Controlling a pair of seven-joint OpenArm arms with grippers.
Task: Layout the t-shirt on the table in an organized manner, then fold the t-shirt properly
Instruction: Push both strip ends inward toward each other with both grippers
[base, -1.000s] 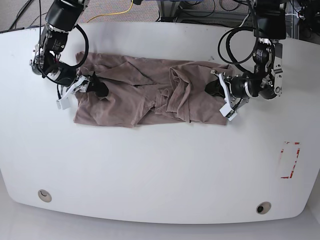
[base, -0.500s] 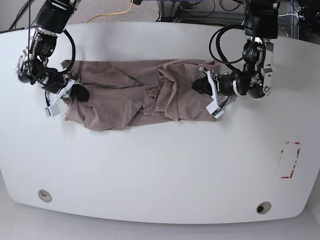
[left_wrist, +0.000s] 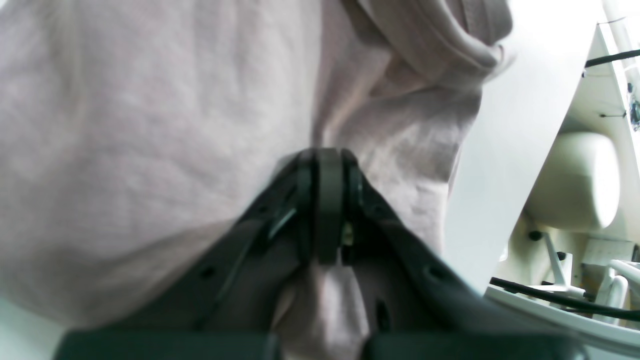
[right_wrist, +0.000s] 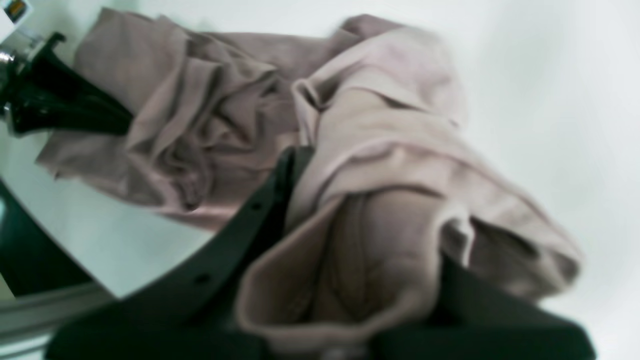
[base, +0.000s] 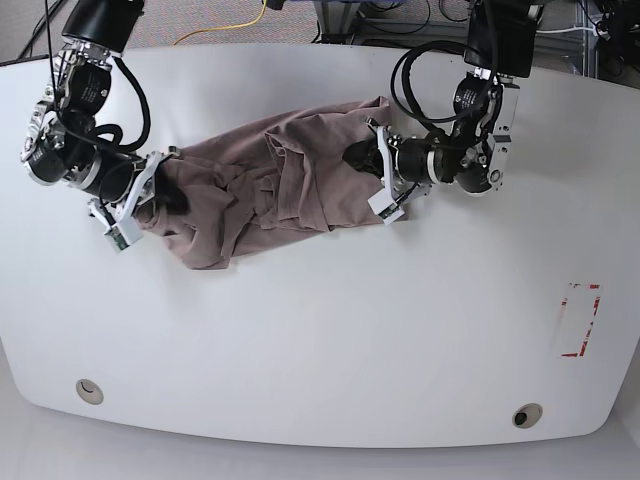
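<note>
T-shirt (base: 270, 190) lies bunched and heavily wrinkled on the table (base: 320, 340), in the far half of the tabletop and somewhat toward its left edge in the base view. It runs as a slanted band, the right end nearer the far edge, the left end sagging toward the near edge.

Left gripper (base: 372, 178): at the shirt's right end in the base view. The left wrist view shows its jaws pressed together with a fold of fabric (left_wrist: 320, 295) pinched between them; cloth fills most of that view, and the table's edge runs down the right side.

Right gripper (base: 148, 195): at the shirt's left end. In the right wrist view a thick wad of fabric (right_wrist: 370, 250) sits between its dark fingers (right_wrist: 240, 220), draped over them; jaws closed on the cloth, though that view is blurred.

Red rectangular mark (base: 578, 320) near the tabletop's right edge, well apart from the shirt. Two small round holes (base: 527, 415) near the front edge.
</note>
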